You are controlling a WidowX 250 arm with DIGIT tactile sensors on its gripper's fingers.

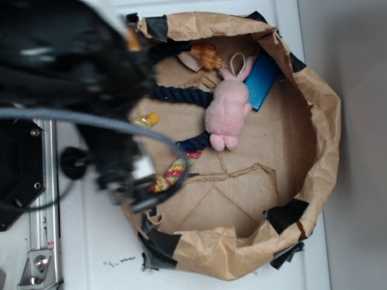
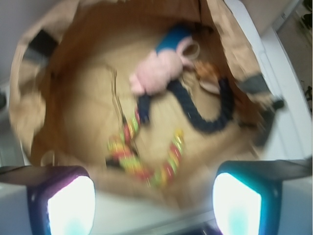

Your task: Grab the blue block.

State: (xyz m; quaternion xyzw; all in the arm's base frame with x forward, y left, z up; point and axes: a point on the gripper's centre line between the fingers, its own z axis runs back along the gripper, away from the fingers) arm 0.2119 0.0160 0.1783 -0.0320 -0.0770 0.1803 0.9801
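Observation:
The blue block (image 1: pixel 261 78) lies flat against the far right wall of the brown paper nest, partly under the ears of a pink plush bunny (image 1: pixel 228 109). In the wrist view the blue block (image 2: pixel 172 39) shows at the top, behind the bunny (image 2: pixel 156 73). My gripper (image 2: pixel 154 203) is open, its two pads wide apart with nothing between them. It hovers over the near rim of the nest, far from the block. In the exterior view the gripper (image 1: pixel 140 188) is a blurred dark shape at the nest's left edge.
A dark navy rope (image 1: pixel 178 93) curls beside the bunny. A red, yellow and green rope (image 1: pixel 172 172) lies under the gripper. An orange shell toy (image 1: pixel 208 57) sits at the back. The crumpled paper wall (image 1: pixel 323 121), patched with black tape, rings everything.

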